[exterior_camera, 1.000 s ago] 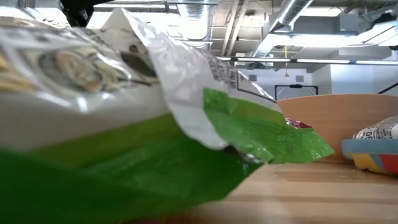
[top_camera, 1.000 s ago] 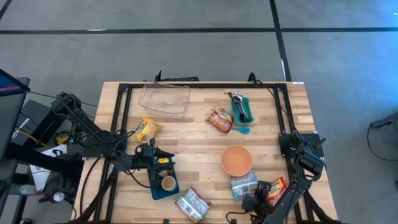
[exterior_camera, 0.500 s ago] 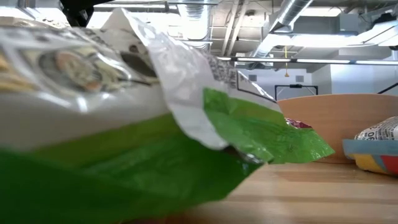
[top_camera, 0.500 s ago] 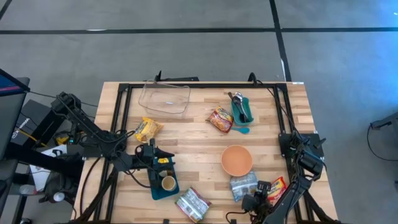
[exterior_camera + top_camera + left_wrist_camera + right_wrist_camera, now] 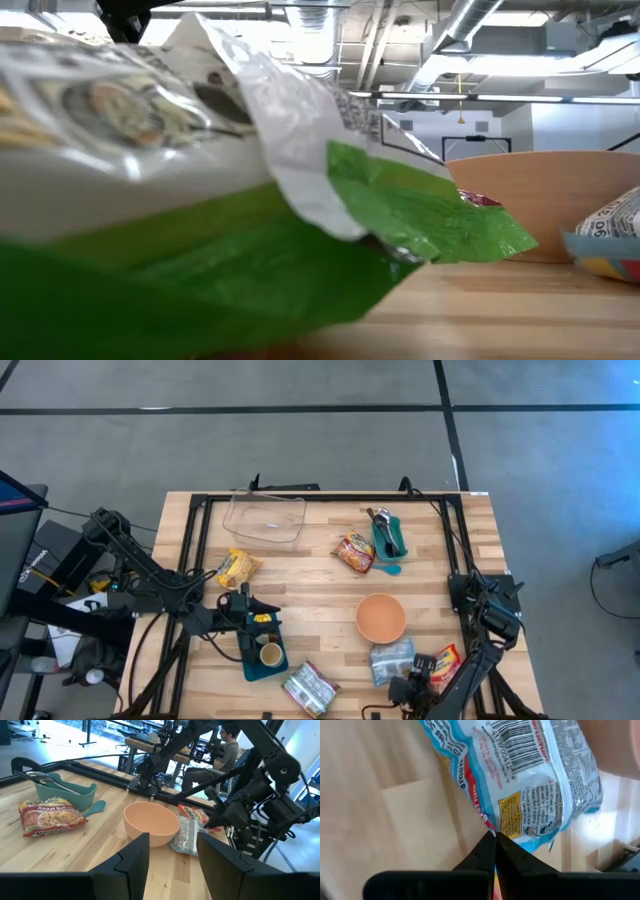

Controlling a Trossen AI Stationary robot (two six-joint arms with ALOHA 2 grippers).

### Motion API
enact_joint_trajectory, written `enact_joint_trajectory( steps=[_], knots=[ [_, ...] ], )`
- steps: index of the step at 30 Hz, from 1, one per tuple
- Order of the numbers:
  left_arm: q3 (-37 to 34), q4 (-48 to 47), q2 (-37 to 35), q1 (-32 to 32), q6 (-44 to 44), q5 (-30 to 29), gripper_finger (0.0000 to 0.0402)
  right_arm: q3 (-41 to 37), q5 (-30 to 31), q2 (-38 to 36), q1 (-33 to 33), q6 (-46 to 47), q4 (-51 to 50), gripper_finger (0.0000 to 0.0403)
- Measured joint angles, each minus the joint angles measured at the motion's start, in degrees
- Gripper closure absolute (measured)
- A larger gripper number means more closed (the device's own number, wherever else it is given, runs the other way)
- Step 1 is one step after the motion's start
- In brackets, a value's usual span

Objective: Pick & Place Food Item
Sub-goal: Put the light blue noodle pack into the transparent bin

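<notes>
- Table [image 5: 330, 590]: landmark is the orange bowl [image 5: 381, 617], mid-right.
- Left gripper [image 5: 262, 622]: idles well to the bowl's left over a teal tray [image 5: 262, 657], fingers partly open, holding nothing.
- Right gripper [image 5: 495, 851]: at the table's near edge just beyond the bowl, fingers pinched fully together on the edge of the blue-white noodle packet [image 5: 520, 775].
- Packet lies touching a red packet [image 5: 447, 657], near the bowl.
- Judgement: the pinch looks thin, on a corner seam only; lift slowly and straight up, watch for slip, keep clear of the red packet.
</notes>
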Motion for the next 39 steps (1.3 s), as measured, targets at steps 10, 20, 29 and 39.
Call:
enact_joint_trajectory(
  steps=[10,20,29,39],
  knots=[
    [0.0,0.0,0.0,0.0,0.0,0.0,0.0242,7.2,2.3,0.0,0.0,-1.0,-0.9,0.0402],
    [0.0,0.0,0.0,0.0,0.0,0.0,0.0242,14.6,6.2,0.0,-0.8,-1.9,-3.6,0.0403],
    [0.0,0.0,0.0,0.0,0.0,0.0,0.0242,21.1,10.2,0.0,-3.0,-4.7,-5.9,0.0403],
    [0.0,0.0,0.0,0.0,0.0,0.0,0.0242,29.8,15.7,0.0,-7.2,-13.6,-6.1,0.0403]
  ],
)
